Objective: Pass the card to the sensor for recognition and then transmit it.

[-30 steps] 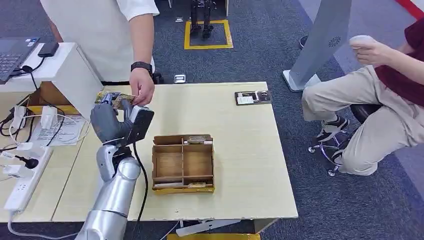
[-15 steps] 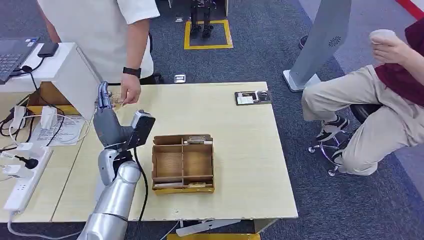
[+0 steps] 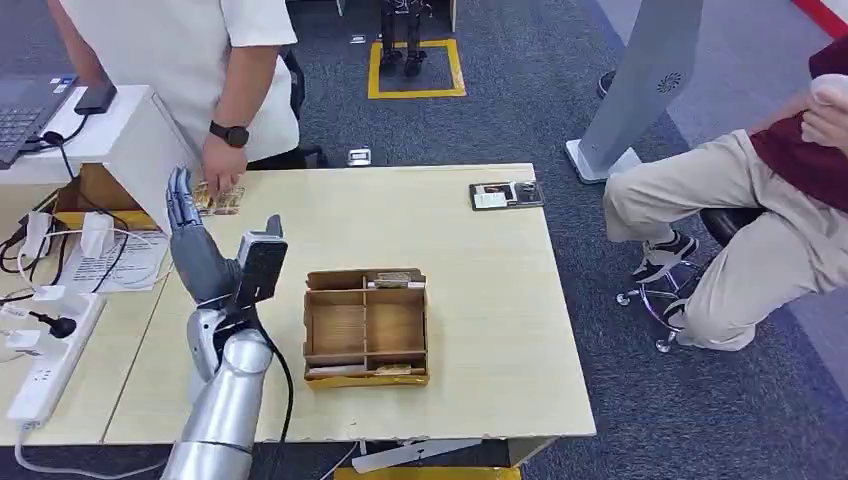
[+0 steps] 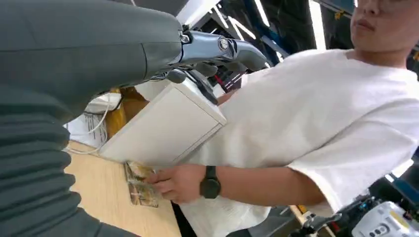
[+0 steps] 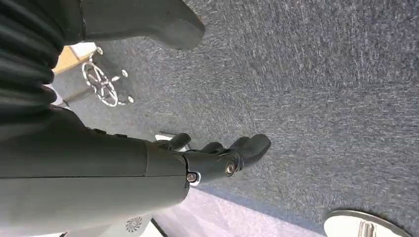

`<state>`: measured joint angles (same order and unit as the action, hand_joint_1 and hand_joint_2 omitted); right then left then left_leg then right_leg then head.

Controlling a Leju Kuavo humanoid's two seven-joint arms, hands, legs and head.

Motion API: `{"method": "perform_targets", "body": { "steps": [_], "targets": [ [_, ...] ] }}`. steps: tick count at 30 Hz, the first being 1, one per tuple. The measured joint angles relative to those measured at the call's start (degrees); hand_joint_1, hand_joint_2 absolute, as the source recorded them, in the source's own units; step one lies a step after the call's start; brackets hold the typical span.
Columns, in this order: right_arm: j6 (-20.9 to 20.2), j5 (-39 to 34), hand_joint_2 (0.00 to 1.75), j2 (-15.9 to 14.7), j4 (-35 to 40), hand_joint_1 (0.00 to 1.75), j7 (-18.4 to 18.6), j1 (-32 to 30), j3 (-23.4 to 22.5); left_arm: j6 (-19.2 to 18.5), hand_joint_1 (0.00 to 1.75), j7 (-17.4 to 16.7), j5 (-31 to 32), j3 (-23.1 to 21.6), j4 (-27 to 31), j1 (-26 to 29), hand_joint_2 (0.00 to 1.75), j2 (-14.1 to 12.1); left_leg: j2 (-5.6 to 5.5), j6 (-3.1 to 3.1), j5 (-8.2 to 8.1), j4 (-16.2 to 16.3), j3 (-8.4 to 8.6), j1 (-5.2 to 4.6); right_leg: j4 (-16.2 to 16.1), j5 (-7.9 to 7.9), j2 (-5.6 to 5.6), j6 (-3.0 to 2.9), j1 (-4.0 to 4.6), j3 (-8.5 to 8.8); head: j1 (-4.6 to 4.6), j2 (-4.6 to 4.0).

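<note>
Card (image 3: 222, 197) under person's hand (image 3: 219, 178) on table (image 3: 480, 300); left hand (image 3: 190, 240) empty, fingers spread

The table (image 3: 470, 300) is pale yellow wood. The compartment tray (image 3: 366, 325) is brown. The card (image 3: 218, 198) under the person's hand (image 3: 220, 170) carries a mottled yellow-brown print. The left hand (image 3: 195, 250) is dark grey on a silver arm. The carpet (image 3: 520, 110) is blue-grey, with a yellow square outline (image 3: 415, 93). The person's shirt (image 4: 321, 113) is white, the watch (image 3: 229, 133) black.

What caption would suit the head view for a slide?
Left hand raised open above the table while a person's hand holds the card down at its far edge.
</note>
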<state>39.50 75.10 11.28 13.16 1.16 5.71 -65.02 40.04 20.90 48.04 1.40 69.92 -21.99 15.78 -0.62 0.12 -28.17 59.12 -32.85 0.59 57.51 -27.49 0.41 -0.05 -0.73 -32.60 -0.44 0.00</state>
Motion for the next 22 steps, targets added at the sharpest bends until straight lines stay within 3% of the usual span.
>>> {"method": "perform_targets", "body": {
  "steps": [5, 13, 20, 22],
  "targets": [
    [0.0, -0.8, 1.75, 0.0, 0.2, 0.00, -0.1, -0.3, -0.3, 0.0, 0.00, 5.8, -10.2, -1.5, 7.1, 6.0, 1.75, 0.0, 0.02, -0.01, -0.03, 0.0, 0.00, 0.00, 0.0, -0.01, 0.03, 0.00, 0.00, -0.02, 0.00, 0.00],
    [0.0, -1.3, 1.75, 0.4, 1.0, 0.00, -0.1, -0.6, -0.7, 0.0, 0.00, 10.6, -18.3, -3.5, 15.0, 13.2, 1.75, 0.2, 0.02, -0.01, -0.03, 0.0, 0.00, 0.00, 0.0, -0.01, 0.03, 0.01, 0.00, -0.02, 0.00, 0.00],
    [0.0, -1.4, 1.75, 0.8, 1.7, 0.00, -0.1, -0.9, -1.6, 0.0, 0.00, 11.6, -19.5, -4.3, 18.6, 15.8, 1.75, 0.1, 0.00, -0.01, -0.02, 0.0, 0.00, 0.00, 0.0, -0.02, -0.01, 0.01, 0.00, -0.01, 0.02, 0.00],
    [0.0, -1.4, 1.75, 0.9, 1.9, 0.00, 0.0, -0.9, -1.8, 0.0, 0.00, 13.3, -20.4, -4.3, 19.4, 16.3, 1.75, 0.3, 0.00, -0.01, -0.02, 0.0, -0.01, 0.00, 0.0, -0.02, -0.01, 0.01, 0.00, -0.01, 0.00, 0.00]
  ]
}}
